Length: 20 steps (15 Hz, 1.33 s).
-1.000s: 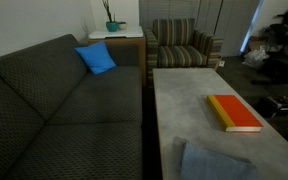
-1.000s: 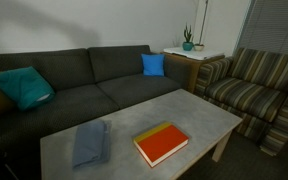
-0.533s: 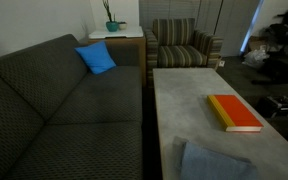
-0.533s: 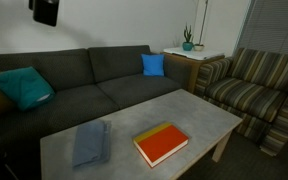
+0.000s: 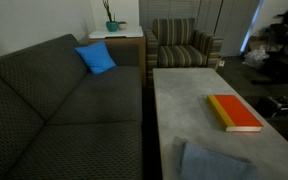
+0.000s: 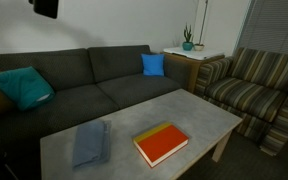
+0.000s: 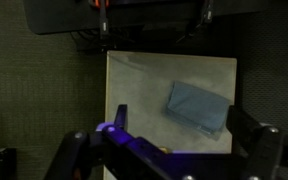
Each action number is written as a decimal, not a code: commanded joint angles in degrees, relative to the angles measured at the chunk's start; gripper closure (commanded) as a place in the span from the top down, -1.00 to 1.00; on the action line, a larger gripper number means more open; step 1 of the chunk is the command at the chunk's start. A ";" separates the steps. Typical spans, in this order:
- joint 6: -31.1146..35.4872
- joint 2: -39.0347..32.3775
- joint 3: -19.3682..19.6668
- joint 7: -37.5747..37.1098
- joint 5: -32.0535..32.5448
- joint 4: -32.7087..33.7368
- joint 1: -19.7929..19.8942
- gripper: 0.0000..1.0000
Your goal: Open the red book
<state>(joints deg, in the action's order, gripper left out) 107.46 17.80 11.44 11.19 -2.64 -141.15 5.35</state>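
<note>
**Book shut, jaws wide**

My gripper (image 7: 169,140) hangs spread wide over the coffee table (image 6: 199,110), a matte grey rectangular slab, and holds nothing. The red book (image 6: 161,145) lies flat and closed on that tabletop, a yellow strip along one long edge, beside a rumpled blue-grey cloth (image 6: 90,142).

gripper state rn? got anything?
Gripper: open, jaws wide apart, nothing between them. The red book lies closed and is not gripped.

Table (image 6: 206,114) bears red book (image 6: 161,144) and grey-blue cloth (image 6: 90,143).
</note>
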 commanded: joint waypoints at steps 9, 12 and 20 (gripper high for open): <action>24.14 -18.22 -1.32 15.56 -3.17 5.47 -2.41 1.00; 24.36 -17.40 -2.75 16.00 -2.92 4.14 -1.40 1.00; 24.93 -21.21 -3.53 17.34 -3.12 6.96 -1.24 1.00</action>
<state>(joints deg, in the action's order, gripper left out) 132.54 -3.46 9.66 28.71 -5.95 -134.26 2.38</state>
